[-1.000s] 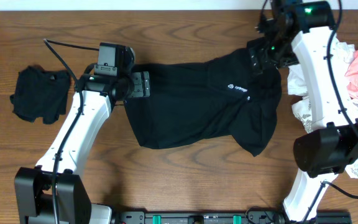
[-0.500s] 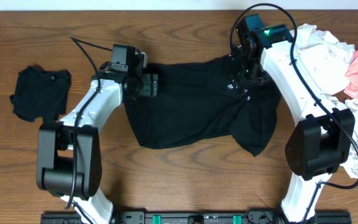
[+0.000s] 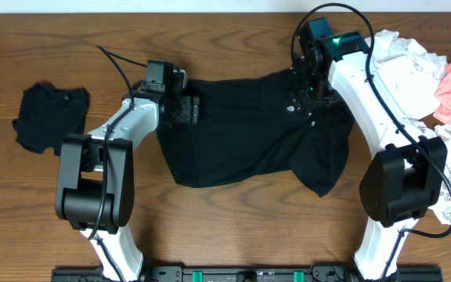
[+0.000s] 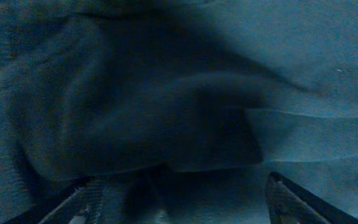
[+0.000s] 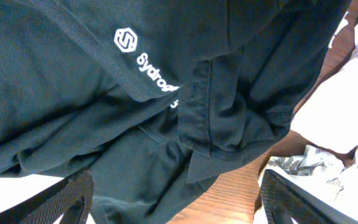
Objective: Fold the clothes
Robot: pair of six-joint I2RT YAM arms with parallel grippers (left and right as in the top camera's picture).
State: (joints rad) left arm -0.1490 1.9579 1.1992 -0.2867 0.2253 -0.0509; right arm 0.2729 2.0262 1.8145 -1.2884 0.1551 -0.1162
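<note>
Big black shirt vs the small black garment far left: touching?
Apart. The overhead view shows the black shirt ending near the left arm, with bare wooden table between it and the small black garment.

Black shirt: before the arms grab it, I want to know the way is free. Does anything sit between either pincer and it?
Nothing visible does. The left pincer stands open right at the shirt and the right pincer open well above it, with only its black fabric ahead of them. The other clothes lie off to its right, except the small black garment on its left.
</note>
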